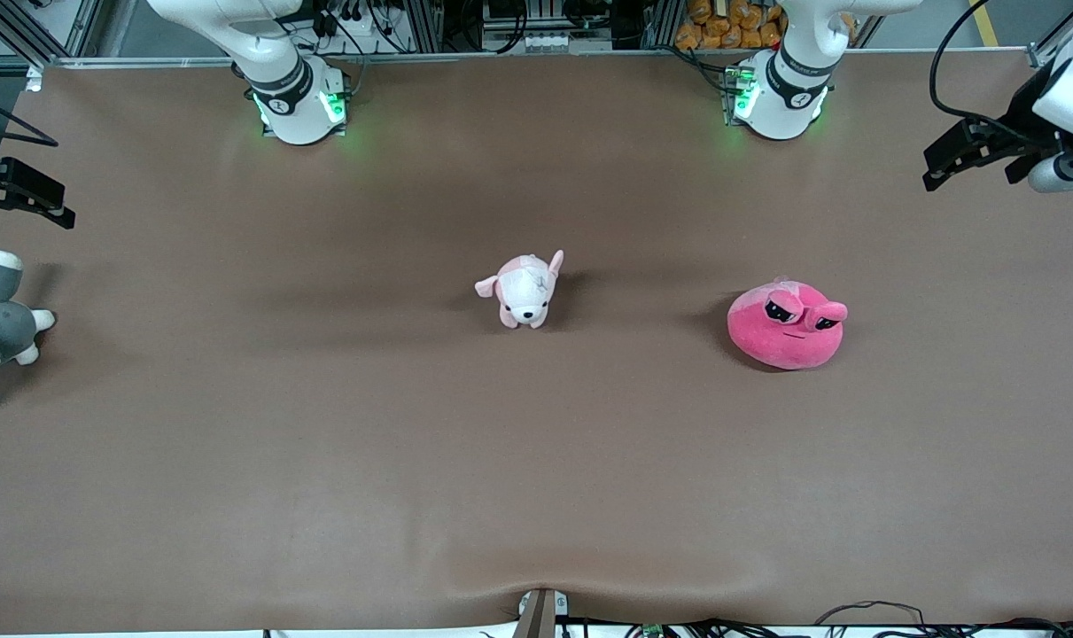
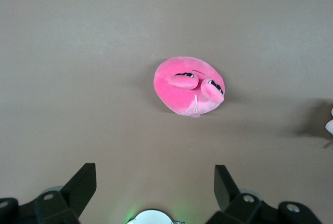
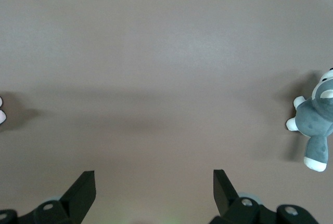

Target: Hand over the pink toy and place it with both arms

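Item: pink toy (image 1: pixel 786 326), lying on the table (image 1: pixel 323 461) toward the left arm's end, untouched. Left gripper (image 1: pixel 944 168), spread, empty, raised over that end. Right gripper (image 1: pixel 44 208), spread, seemingly empty, at the table's edge. You have everything left: pickup, handover, placement.

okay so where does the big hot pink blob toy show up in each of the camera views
Front view: the pink toy lies on the brown table, toward the left arm's end.
Left wrist view: the same toy sits mid-picture, above the open left gripper.
Right wrist view: not in it.
Shared landmark: the pale pink puppy plush, just a sliver at the edge of each wrist view.
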Controlling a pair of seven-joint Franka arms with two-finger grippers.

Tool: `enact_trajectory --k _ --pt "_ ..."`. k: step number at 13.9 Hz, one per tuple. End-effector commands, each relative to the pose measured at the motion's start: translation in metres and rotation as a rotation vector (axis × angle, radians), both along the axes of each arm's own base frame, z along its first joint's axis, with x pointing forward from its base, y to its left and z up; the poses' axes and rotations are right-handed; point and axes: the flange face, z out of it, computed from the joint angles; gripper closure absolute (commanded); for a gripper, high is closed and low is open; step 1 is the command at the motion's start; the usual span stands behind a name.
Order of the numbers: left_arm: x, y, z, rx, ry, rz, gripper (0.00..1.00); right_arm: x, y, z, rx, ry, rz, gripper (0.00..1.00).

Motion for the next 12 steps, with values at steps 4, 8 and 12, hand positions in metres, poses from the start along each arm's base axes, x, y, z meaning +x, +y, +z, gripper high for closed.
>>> enact_trajectory --k 4,8,12 --pt "0.017 0.0 0.012 -0.002 -0.022 -0.012 0.0 -0.006 -0.004 0.005 -0.016 -0.008 -0.015 0.0" --pt "0.014 0.002 0.008 -0.011 0.011 -0.019 0.0 -0.006 -0.005 0.005 -0.015 -0.007 -0.017 0.0" --pt "0.009 0.007 0.012 -0.012 0.024 -0.021 0.0 -0.005 -0.005 0.004 -0.015 -0.007 -0.015 0.0"
